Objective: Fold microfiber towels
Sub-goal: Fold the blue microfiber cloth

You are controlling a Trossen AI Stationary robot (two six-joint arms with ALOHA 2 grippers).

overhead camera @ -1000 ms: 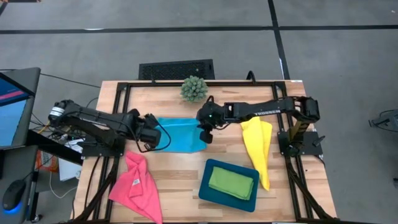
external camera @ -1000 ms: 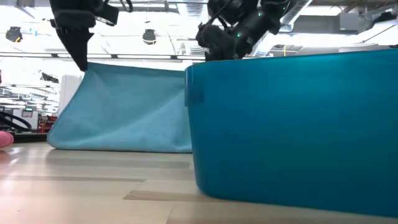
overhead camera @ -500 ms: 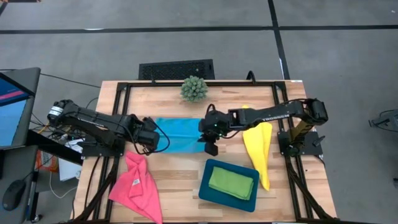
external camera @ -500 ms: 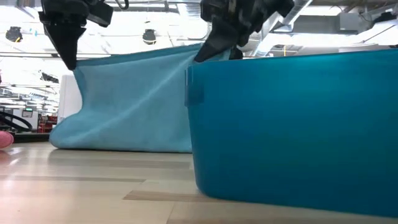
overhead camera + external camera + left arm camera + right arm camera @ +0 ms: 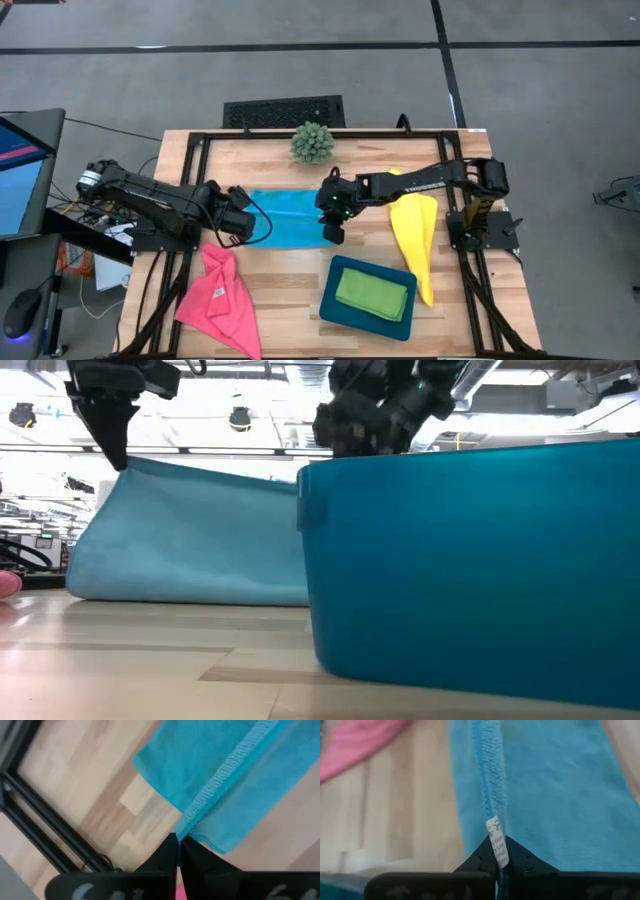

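Folding the blue towel (image 5: pixel 290 216) mid-table, left gripper (image 5: pixel 243 222) and right gripper (image 5: pixel 331 226) both pinching its edge; green towel (image 5: pixel 372 293) done in tray (image 5: pixel 340 311) at 5 o'clock, pink towel (image 5: pixel 220 297), yellow towel (image 5: pixel 415 240) waiting.

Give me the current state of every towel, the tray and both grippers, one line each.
Blue towel: held up by two edges.
Pink towel: crumpled, unfolded.
Yellow towel: loosely draped.
Green towel: folded, in tray.
Tray: holding green towel.
Left gripper: shut on blue towel.
Right gripper: shut on blue towel.
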